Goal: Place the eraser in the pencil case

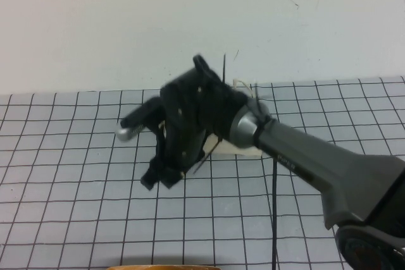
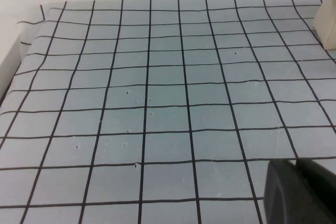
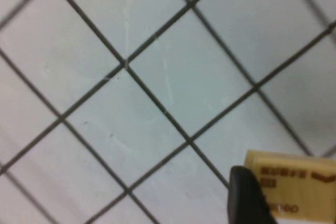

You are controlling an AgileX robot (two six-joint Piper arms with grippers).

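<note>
Up above the mat, the right tool point(image 1: 166, 172) grips the eraser point(image 3: 294, 190); left tool's point(image 2: 299, 192) state unclear.

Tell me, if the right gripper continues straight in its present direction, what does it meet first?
Probably the gridded mat. The right gripper points down at it; the eraser sits beside one finger, though depth is unclear. The left gripper stays apart.
</note>
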